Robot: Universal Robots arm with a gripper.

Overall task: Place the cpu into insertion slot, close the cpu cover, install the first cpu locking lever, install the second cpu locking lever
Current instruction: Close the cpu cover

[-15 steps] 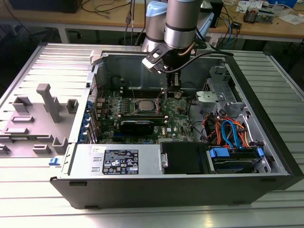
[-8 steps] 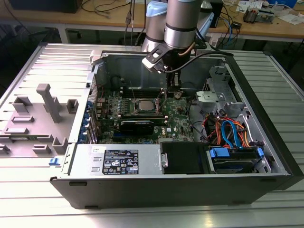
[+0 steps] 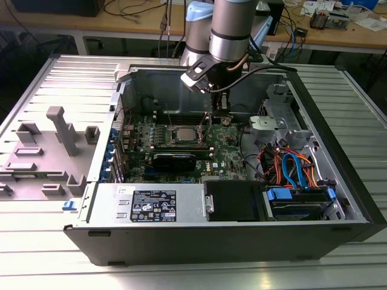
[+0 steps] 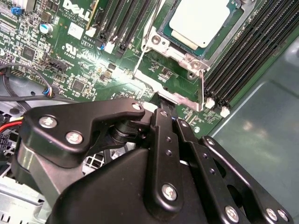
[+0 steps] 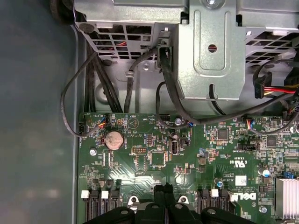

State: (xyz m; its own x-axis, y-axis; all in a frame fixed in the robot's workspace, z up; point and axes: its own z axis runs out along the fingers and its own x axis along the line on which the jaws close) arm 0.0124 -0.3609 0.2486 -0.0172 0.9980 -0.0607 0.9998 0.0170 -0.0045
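Note:
The cpu (image 4: 198, 21), a pale silver square, lies in the insertion slot (image 3: 183, 134) on the green board inside the open computer case. The silvery cpu cover (image 4: 161, 39) stands open on my gripper's side of the chip. Two thin wire locking levers (image 4: 140, 58) (image 4: 203, 88) run along the socket's sides; whether they are latched I cannot tell. My gripper (image 3: 221, 112) hangs over the board a little to the exterior view's right of the socket. Its black fingers (image 5: 159, 198) are pressed together, shut, with nothing seen between them. The tips (image 4: 163, 105) sit close to the socket frame's corner.
Long black memory slots (image 4: 243, 56) flank the socket. A black card (image 3: 174, 160) lies in front of it. A metal drive cage (image 5: 210, 46) with dark cables (image 5: 168, 93) stands beyond the board's edge. Grey fixtures (image 3: 60, 130) stand on the table at the exterior view's left.

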